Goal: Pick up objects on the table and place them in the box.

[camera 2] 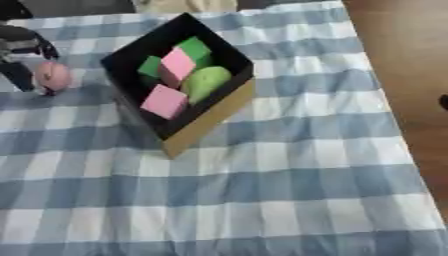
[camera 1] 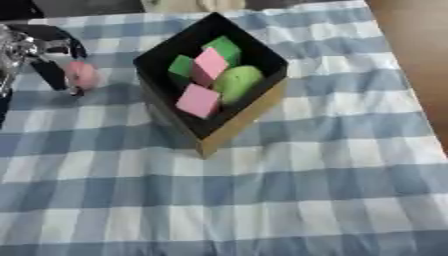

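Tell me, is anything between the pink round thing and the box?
Nothing visible: only bare checked cloth lies between the pink round object, at the left hand, and the box.

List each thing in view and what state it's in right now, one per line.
Box: upright, open-topped, partly filled.
Pink blocks: two, inside the box.
Green blocks: two, inside the box.
Green rounded object: inside the box.
Pink round object: outside the box, at the left hand.
Left hand: fingers around the pink round object.
Right hand: not in view.
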You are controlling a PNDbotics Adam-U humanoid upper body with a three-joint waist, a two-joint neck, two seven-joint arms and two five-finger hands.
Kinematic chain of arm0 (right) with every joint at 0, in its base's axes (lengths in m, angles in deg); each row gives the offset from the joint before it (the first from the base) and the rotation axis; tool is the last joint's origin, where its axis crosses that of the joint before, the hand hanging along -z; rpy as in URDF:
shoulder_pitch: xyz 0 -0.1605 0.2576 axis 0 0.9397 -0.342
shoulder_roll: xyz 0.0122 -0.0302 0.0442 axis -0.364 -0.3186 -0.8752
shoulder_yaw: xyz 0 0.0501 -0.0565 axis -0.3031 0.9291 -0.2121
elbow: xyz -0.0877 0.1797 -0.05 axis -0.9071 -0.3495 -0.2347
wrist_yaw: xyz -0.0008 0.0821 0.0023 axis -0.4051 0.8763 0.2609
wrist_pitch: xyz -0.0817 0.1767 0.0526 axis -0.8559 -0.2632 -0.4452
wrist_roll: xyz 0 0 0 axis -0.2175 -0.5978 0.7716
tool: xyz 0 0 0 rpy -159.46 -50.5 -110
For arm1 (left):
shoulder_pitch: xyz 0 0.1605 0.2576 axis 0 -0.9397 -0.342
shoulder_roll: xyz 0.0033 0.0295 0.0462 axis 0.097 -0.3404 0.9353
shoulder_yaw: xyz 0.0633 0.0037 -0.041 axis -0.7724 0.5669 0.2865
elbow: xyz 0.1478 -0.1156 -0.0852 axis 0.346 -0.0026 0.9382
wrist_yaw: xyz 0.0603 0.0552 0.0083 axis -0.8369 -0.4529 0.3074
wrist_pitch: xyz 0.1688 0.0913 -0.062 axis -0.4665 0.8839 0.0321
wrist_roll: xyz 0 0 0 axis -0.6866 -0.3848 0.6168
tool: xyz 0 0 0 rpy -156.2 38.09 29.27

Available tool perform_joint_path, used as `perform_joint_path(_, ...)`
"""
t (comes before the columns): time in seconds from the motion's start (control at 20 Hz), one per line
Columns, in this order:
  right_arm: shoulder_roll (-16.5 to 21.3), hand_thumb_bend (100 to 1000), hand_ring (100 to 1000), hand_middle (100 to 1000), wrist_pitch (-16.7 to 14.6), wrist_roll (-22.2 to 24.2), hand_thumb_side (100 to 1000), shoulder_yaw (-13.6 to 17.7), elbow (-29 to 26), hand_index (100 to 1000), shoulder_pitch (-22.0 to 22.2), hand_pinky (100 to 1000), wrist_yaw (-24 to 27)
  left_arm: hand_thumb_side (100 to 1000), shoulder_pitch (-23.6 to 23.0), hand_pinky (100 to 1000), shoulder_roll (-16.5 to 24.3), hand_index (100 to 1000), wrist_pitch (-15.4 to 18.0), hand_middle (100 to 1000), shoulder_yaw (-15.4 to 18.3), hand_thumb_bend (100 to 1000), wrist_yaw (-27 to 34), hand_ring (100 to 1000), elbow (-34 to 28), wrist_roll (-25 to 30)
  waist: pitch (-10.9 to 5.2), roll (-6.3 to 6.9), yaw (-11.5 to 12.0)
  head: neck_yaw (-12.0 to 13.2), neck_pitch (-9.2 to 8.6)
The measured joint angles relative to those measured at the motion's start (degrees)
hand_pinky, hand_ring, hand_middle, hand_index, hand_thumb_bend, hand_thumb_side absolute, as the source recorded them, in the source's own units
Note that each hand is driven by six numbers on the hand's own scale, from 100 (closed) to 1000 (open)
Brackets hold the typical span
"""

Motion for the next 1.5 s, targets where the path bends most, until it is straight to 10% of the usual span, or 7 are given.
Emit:
perform_joint_path(0.75, -0.42, 100, 1000, 415, 0.72, 0.70, 522, -0.21, 0.00, 1000, 0.00, 1000, -0.35, 218, -0.49, 717, -0.93, 732, -1.73, 608, 0.19, 247, -5.36, 738, 1.03, -5.72, 0.00, -0.30, 0.00, 0.25, -0.03)
perform_joint_path(1.5, -0.42, 100, 1000, 412, 0.99, 0.90, 523, -0.32, 0.00, 1000, 0.09, 1000, -0.47, 100, -0.32, 645, -0.79, 662, -2.66, 519, 0.31, 267, -6.03, 639, -3.26, -9.53, 0.00, -0.30, 0.47, -0.09, 0.04)
